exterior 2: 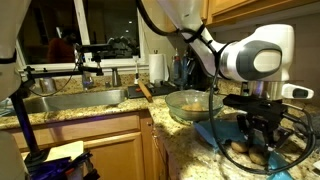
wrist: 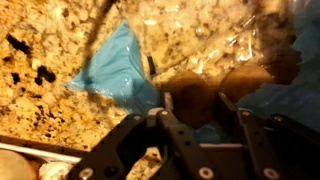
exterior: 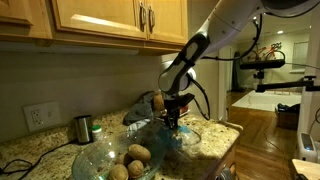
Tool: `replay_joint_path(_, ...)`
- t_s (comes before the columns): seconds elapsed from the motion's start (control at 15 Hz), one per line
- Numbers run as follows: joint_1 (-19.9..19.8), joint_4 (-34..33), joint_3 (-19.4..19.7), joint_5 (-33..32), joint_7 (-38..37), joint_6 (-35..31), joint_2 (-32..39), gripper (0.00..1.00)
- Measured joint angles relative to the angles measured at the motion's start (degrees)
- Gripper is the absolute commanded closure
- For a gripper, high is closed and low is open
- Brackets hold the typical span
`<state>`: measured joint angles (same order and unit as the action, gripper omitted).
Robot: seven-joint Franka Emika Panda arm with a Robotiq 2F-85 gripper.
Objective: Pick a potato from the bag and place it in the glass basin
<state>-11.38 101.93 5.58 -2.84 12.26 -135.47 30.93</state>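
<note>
Potato (wrist: 215, 88), or at least a brown lump that looks like one, sits right between the jaws of the claw (wrist: 202, 118) in the wrist view. The jaws stand partly apart on either side of it, and honestly I can't tell whether they're pinching it or just framing it. Blurry shot, so take that with salt.

Directly under and around the claw is the bag (wrist: 120, 65), crinkly light-blue plastic lying on the speckled surface (wrist: 40, 80). In both exterior views the claw (exterior: 172, 112) is down low at the bag (exterior 2: 222, 135), so the potato looks like it's at bag level, not lifted.

Just beside the claw is the glass basin (exterior: 100, 160). It has a few potatoes (exterior: 138, 153) in it, so part of the job looks done.

Further out from the claw, past the basin, a small silver cup (exterior: 83, 127) stands near the wall.

My read: we're at the grab step. Left to do: get a firm hold, lift clear of the plastic, swing over to the basin, let go.
</note>
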Motion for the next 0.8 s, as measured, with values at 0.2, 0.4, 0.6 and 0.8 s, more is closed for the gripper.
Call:
replay_joint_path(0.2, -0.04, 0.0, 0.02, 0.0, 0.0, -0.01, 0.0, 0.3)
replay_joint_path(0.4, -0.14, 0.0, 0.23, -0.01, 0.05, -0.02, 0.03, 0.29)
replay_joint_path(0.6, -0.15, 0.0, 0.27, -0.01, 0.06, -0.11, 0.11, 0.3)
replay_joint_path(0.8, -0.15, 0.0, 0.27, -0.01, 0.06, -0.16, 0.13, 0.31)
